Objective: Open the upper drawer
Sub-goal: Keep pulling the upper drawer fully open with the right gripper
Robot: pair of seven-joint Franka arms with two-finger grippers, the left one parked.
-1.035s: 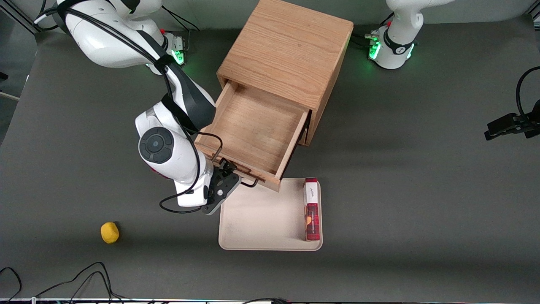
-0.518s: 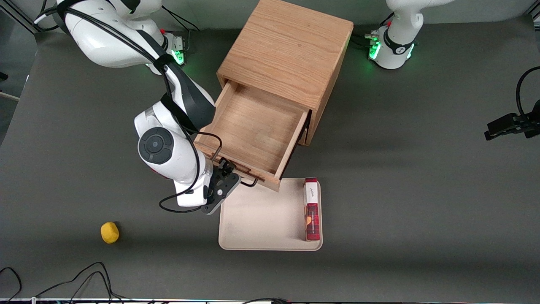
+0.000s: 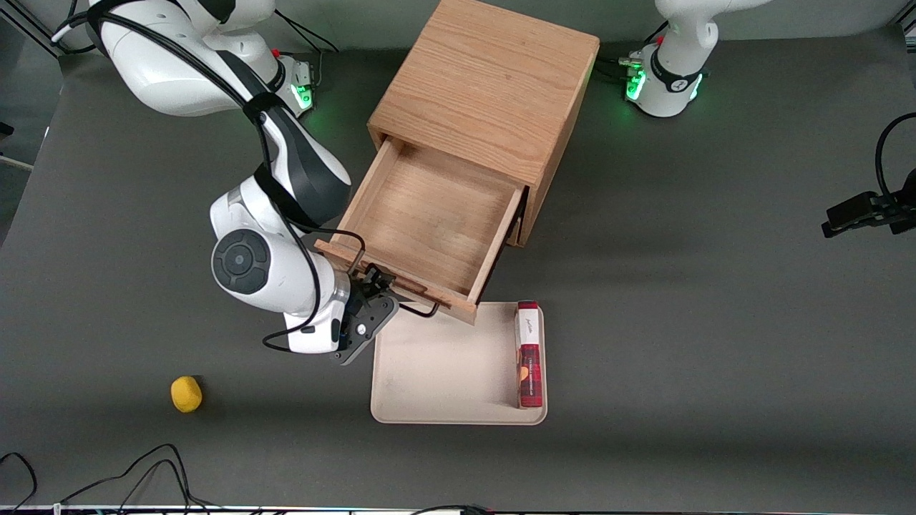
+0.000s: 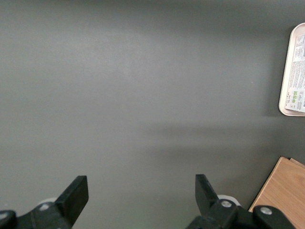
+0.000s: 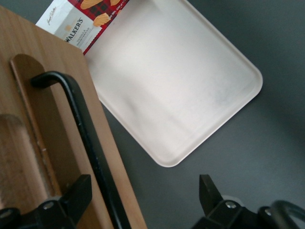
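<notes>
Oak upper drawer (image 3: 429, 222) extended toward tray (image 3: 444, 372), gripper (image 3: 379, 293) at handle (image 3: 397, 286)

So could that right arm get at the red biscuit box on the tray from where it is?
Probably yes. The gripper is open beside the upper drawer handle, and the biscuit box lies on the tray just in front of the drawer, with only bare tray between them.

"WALKER'S" printed on the biscuit box (image 5: 78, 21).
</notes>
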